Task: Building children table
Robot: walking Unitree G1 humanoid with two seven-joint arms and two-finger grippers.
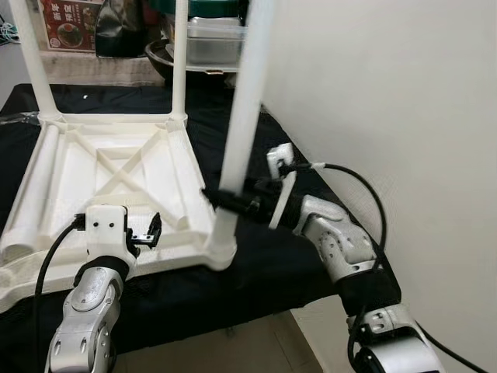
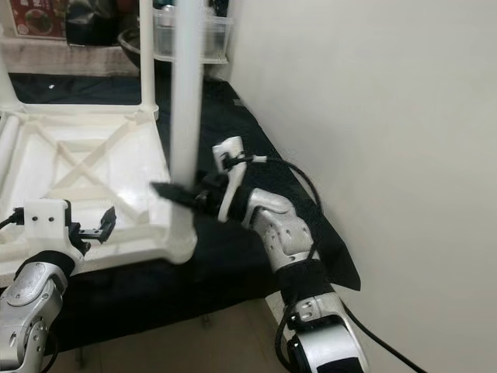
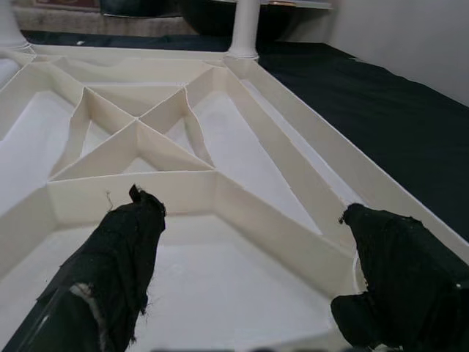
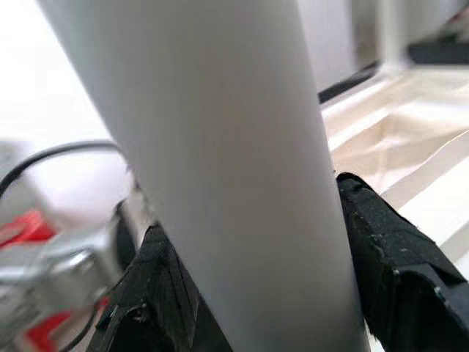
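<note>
Bright, even indoor light with soft shadows; the right wrist view is blurred, its background washed out.

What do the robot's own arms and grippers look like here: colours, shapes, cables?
Both arms are silver, jointed shells. The left gripper has a white boxy wrist block; the right gripper a white bracket. Each has two long black fingers, fabric-wrapped and fraying. Black cables loop along both arms.

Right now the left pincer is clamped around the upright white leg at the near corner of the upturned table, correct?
Wrong arm. The right pincer clamps the white leg, as the right wrist view shows. The left pincer is open over the upturned table.
</note>
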